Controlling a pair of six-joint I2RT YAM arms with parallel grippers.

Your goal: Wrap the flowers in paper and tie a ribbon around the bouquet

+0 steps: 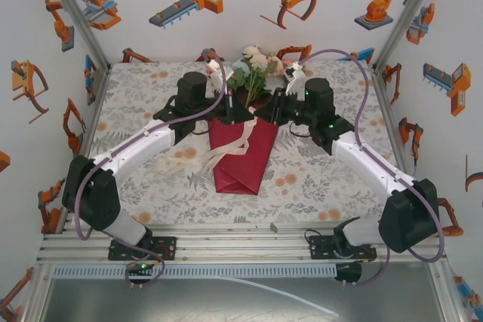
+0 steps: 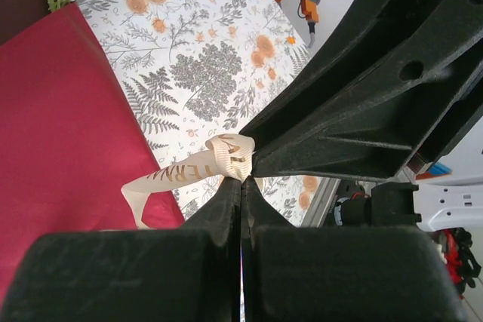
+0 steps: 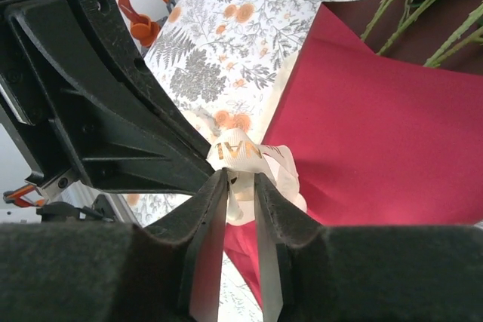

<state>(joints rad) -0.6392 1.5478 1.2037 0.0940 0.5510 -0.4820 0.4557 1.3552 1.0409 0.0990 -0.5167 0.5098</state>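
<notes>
Bouquet (image 1: 245,137) lies in the middle of the table on the floral tablecloth (image 1: 151,115), blooms toward the far wall and pointed end toward the arm bases. Its paper (image 1: 243,164) is a crimson, slightly glossy folded wedge, with the darker maroon inner face showing at the open mouth. The flowers (image 1: 256,65) fan out past that mouth in pink, white and pale green. Their thin green stems (image 3: 423,5) run down into the wrap and are hidden from there on.

From above, both black grippers cover the neck of the wrap. The left gripper (image 2: 241,182) is clamped tight on the ribbon (image 2: 226,157). The right gripper (image 3: 241,179) has its jaws a little apart with bunched ribbon in the gap; whether they pinch it I cannot tell. The cream strip trails loosely across the paper onto the cloth. Its gold letters are broken by folds and cannot be read whole.
</notes>
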